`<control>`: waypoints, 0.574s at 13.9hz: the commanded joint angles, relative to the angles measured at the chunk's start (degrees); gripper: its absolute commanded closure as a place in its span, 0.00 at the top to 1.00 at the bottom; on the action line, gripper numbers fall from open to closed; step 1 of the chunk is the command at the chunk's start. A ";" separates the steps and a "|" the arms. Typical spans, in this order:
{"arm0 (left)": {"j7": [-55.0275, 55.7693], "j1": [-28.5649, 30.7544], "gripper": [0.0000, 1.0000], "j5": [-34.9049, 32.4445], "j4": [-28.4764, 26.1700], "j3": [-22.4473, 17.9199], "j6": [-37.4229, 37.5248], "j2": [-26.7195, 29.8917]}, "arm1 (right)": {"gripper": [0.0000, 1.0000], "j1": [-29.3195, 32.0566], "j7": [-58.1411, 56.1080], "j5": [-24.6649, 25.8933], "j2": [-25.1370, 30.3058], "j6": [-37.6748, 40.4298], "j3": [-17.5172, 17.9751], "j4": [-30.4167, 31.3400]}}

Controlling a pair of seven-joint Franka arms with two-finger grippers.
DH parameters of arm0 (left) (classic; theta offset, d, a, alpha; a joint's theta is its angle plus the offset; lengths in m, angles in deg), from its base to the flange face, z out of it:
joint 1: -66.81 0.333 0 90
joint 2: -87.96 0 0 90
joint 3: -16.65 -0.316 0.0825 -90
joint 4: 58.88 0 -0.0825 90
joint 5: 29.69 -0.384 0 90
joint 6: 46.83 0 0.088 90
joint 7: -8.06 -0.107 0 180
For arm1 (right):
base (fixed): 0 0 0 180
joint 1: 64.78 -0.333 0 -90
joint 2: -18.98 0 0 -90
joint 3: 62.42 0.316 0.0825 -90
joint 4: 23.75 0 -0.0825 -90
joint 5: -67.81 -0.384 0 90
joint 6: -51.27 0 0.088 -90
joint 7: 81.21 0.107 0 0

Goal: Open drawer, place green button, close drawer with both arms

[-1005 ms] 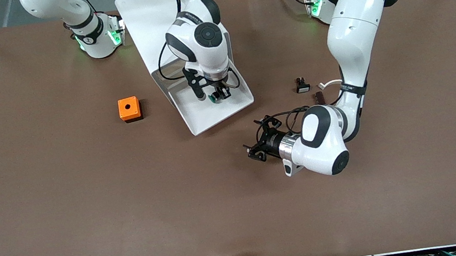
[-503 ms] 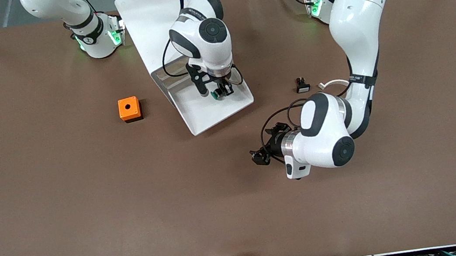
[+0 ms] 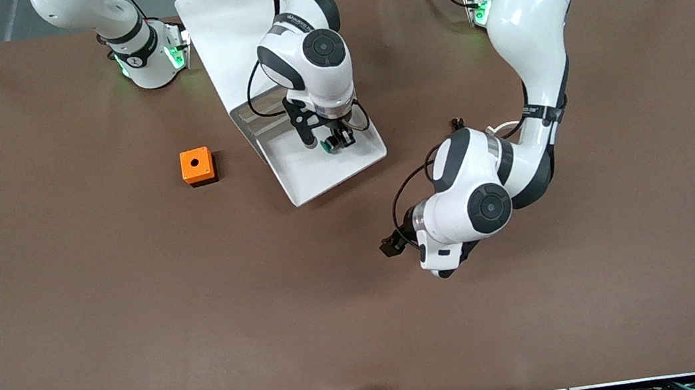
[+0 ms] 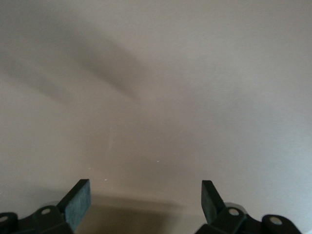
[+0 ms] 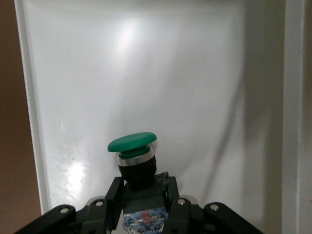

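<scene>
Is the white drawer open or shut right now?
Open. The drawer sticks out of the cabinet, its white floor showing, and the right gripper holds the green button over it.

An orange cube (image 3: 197, 166) with a hole in its top sat on the brown table (image 3: 135, 317), toward the right arm's end. A small black part (image 3: 458, 122) lay at about three o'clock from it, well apart, toward the left arm's end.

Plain matte brown tabletop (image 3: 102, 321) is showing no pattern. Glossy white tray-like drawer (image 3: 318, 175) is gleaming with pale highlights. Small push button (image 5: 132, 146) is showing a round green cap, silver collar, black-blue body. Orange cube (image 3: 196, 166) is showing a dark round hole. White jointed arms are wearing black bands; both bases are glowing green.
</scene>
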State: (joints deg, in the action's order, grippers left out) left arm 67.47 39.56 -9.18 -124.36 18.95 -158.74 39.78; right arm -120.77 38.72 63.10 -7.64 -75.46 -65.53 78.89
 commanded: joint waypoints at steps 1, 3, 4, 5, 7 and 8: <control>-0.70 -1.31 1.00 -2.31 -1.32 -1.07 -1.81 2.04 | 0.00 -0.43 1.18 0.31 -2.20 0.61 -0.23 -2.27; -0.79 -1.48 1.00 -6.78 -1.32 -1.07 -3.13 2.47 | 0.00 -0.43 1.18 0.22 -2.99 0.79 -0.23 -3.32; -0.79 -1.57 1.00 -9.59 -1.32 -0.98 -3.48 2.56 | 0.00 -0.52 1.18 0.22 -3.00 0.79 -0.23 -3.41; -0.79 -1.92 1.00 -12.31 -1.32 -1.07 -4.53 2.56 | 0.00 -0.44 1.27 0.14 -3.00 0.79 -0.23 -3.67; -0.70 -1.84 1.00 -15.93 -1.93 -0.98 -5.94 2.56 | 0.93 -0.35 1.18 0.14 -3.00 0.79 -0.23 -3.85; -0.44 -2.01 1.00 -17.60 -2.28 -1.07 -5.95 2.48 | 1.00 -0.52 1.09 0.22 -3.00 0.87 -0.23 -3.94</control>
State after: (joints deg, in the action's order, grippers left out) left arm 67.47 38.50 -23.67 -124.48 18.90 -163.51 41.00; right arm -120.77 38.77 63.10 -9.89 -75.46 -65.53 76.59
